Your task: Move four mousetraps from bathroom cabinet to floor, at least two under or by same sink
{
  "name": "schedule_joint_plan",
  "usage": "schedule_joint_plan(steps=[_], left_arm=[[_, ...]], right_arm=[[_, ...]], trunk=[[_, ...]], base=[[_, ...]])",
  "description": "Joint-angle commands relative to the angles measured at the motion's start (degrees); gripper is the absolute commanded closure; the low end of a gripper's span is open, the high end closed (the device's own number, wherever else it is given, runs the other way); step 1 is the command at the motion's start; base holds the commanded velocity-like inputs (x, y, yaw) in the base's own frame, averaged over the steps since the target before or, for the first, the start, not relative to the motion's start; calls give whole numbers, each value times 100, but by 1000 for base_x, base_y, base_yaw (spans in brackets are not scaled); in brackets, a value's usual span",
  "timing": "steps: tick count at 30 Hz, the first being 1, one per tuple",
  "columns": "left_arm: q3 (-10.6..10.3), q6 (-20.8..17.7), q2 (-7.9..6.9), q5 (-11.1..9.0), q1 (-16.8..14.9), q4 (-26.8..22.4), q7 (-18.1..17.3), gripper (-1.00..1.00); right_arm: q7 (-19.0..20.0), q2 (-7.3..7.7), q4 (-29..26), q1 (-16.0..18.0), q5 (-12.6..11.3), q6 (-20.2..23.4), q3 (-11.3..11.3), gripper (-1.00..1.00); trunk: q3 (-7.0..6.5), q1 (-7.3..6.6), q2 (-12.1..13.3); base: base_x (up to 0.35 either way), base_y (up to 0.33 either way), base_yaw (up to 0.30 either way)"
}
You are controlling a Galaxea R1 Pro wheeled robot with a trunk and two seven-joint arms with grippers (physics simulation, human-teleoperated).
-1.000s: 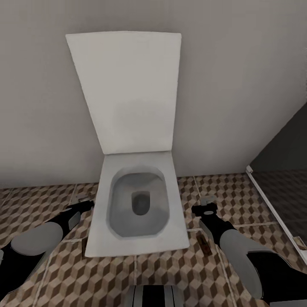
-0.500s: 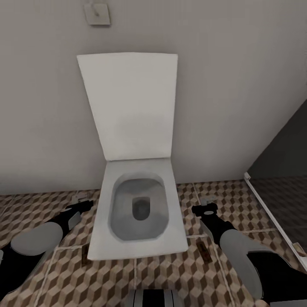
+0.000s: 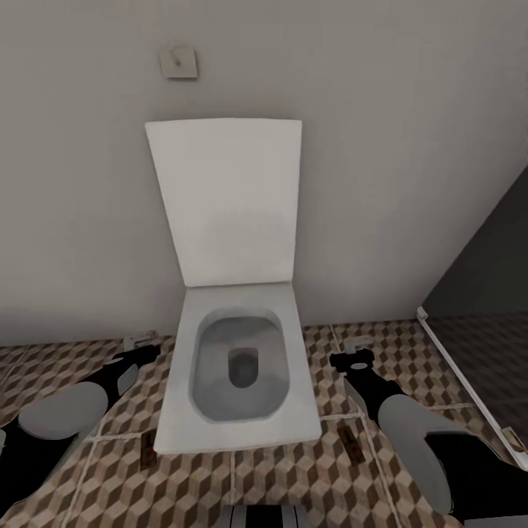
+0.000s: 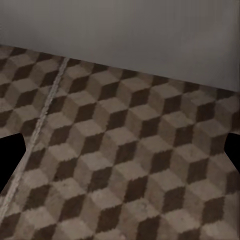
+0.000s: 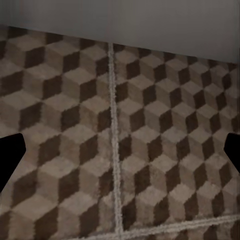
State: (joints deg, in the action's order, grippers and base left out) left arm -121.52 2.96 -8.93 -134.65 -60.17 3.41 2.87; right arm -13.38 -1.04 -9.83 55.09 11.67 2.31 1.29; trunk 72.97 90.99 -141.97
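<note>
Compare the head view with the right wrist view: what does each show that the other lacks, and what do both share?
Head view alone: the white toilet with its lid raised, a small wall plate, both arms, and two small dark mousetraps on the tiles, one at the toilet's front left corner, one at its front right corner.

Right wrist view alone: the right gripper's dark fingers at the picture's edges, wide apart, nothing between them.

Both: the cube-patterned bathroom floor with pale grout lines, meeting a grey wall.
</note>
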Motion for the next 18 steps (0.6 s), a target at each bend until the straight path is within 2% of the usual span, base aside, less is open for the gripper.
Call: schedule_joint_plan(steps=[1,18], left_arm=[[-48,21,-3,-35,-3,-14,32,-100],[-48,21,-8,-35,2,-16,46,-100]], right_arm=[[-25,-1,-1,2,37,24,12,-100],[-32,9,7,2,37,29,14,-100]], trunk=[[-14,-23,40],[-320,-397,722]], base=[[0,0,0],[0,0,0]])
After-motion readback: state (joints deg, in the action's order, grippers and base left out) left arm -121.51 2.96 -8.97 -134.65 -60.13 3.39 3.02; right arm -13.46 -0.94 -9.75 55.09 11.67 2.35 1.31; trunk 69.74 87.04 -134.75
